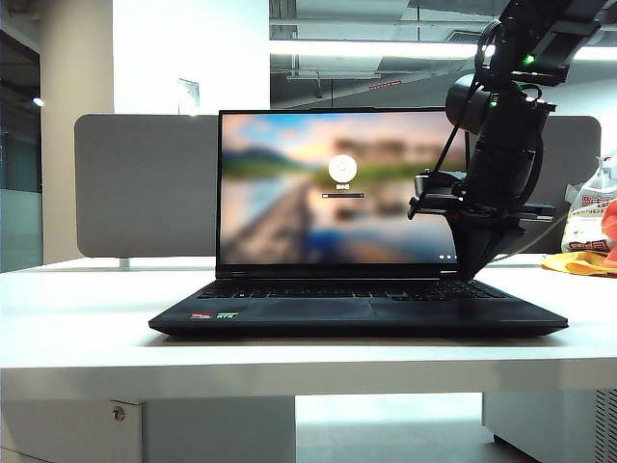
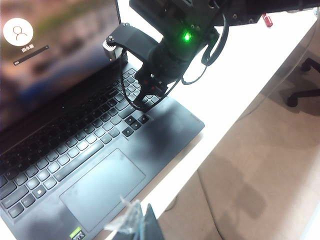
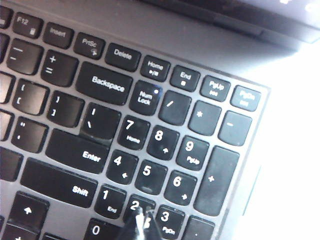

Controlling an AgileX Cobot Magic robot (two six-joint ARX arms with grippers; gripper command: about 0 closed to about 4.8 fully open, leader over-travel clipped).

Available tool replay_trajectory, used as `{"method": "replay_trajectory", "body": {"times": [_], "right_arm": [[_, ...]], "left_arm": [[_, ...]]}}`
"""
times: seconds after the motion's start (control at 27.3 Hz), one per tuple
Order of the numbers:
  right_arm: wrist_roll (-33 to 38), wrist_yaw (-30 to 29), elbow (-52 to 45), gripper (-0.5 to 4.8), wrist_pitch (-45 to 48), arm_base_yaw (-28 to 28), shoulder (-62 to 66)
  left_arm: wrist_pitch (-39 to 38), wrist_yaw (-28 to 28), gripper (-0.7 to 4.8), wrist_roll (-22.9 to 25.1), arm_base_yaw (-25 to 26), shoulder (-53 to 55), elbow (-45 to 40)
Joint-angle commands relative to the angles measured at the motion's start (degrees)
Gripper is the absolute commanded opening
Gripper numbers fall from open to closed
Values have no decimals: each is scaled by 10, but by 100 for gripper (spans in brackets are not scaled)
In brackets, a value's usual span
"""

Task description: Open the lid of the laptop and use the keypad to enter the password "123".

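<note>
The laptop lies on the white table with its lid upright and a blurred login screen lit. My right gripper is shut, and its joined tips point down onto the "2" key of the keypad, between "1" and "3". In the exterior view the right gripper stands over the keyboard's right end. My left gripper is shut and holds nothing; it hovers off the laptop's front edge near the trackpad. The left gripper does not show in the exterior view.
A grey divider board stands behind the laptop. A white plastic bag and a yellow item lie at the table's right. The table's front edge is near the laptop. A chair base stands on the floor.
</note>
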Motion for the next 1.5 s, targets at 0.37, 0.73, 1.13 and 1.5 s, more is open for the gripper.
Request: {"method": "replay_trajectory", "body": {"times": [0.37, 0.73, 1.13, 1.5], "right_arm": [[-3, 3, 2, -5, -7, 1, -4], [-11, 15, 1, -5, -26, -1, -29], [-11, 15, 1, -5, -30, -2, 1], [-11, 25, 1, -5, -43, -2, 18]], "left_arm": [[19, -10, -6, 2, 0, -2, 1], [19, -10, -6, 0, 0, -3, 1], [19, -10, -5, -2, 0, -3, 2], [16, -10, -6, -2, 0, -10, 2]]}}
